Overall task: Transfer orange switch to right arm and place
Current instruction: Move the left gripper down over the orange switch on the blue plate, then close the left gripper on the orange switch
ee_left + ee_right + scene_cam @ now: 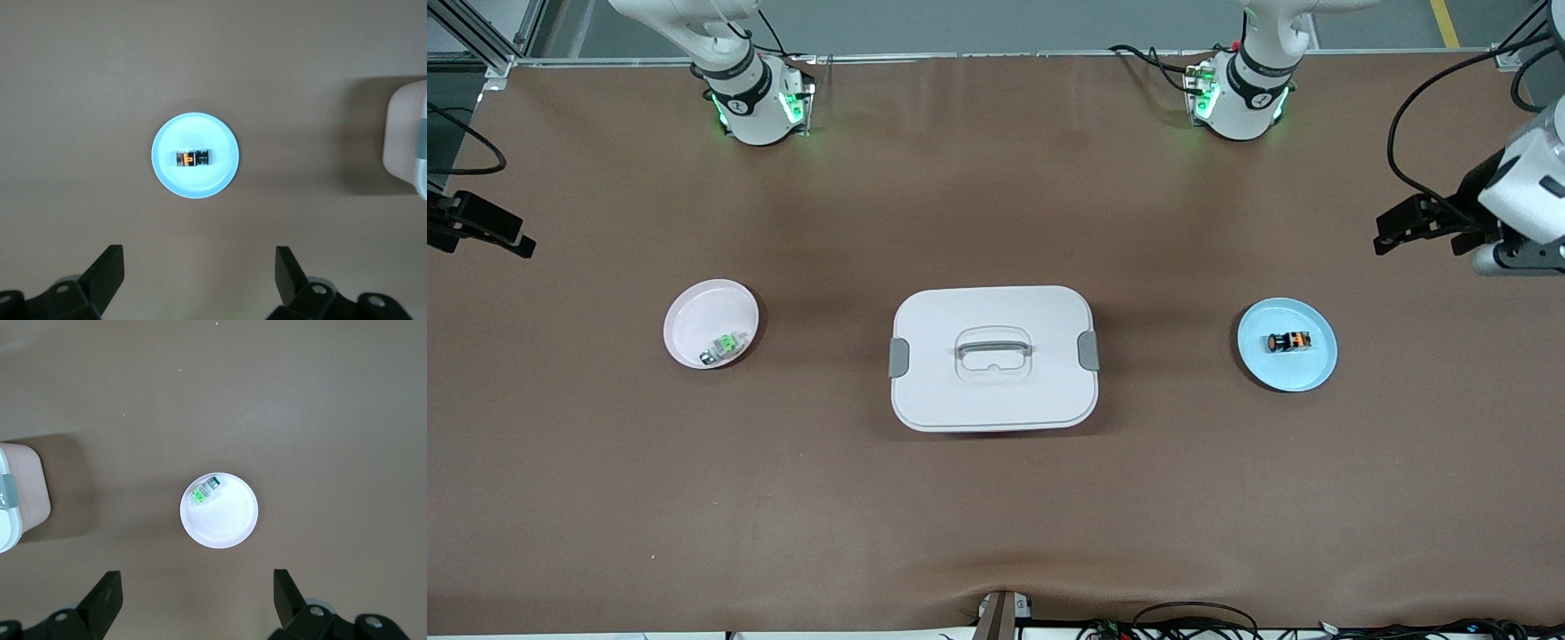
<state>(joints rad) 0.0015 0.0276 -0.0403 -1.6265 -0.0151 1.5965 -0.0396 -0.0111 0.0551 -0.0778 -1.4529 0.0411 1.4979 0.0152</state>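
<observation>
**Meanwhile, the switch sits on its plate**

The orange switch point(1288, 341) lies on its side in the blue plate point(1307, 378), toward the left arm's end of the table. The left gripper point(200, 277) hangs high over the table beside that plate, fingers spread wide, empty. The right gripper point(198, 597), likewise spread, waits by the pink plate point(694, 311) holding a green-and-silver part point(724, 347). A white lidded box point(993, 357) sits between the plates.

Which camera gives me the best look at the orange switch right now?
The left wrist view: the orange switch lies centred on the blue plate, straight below the open left pincer. The front view shows it smaller. The right wrist view misses it.
</observation>
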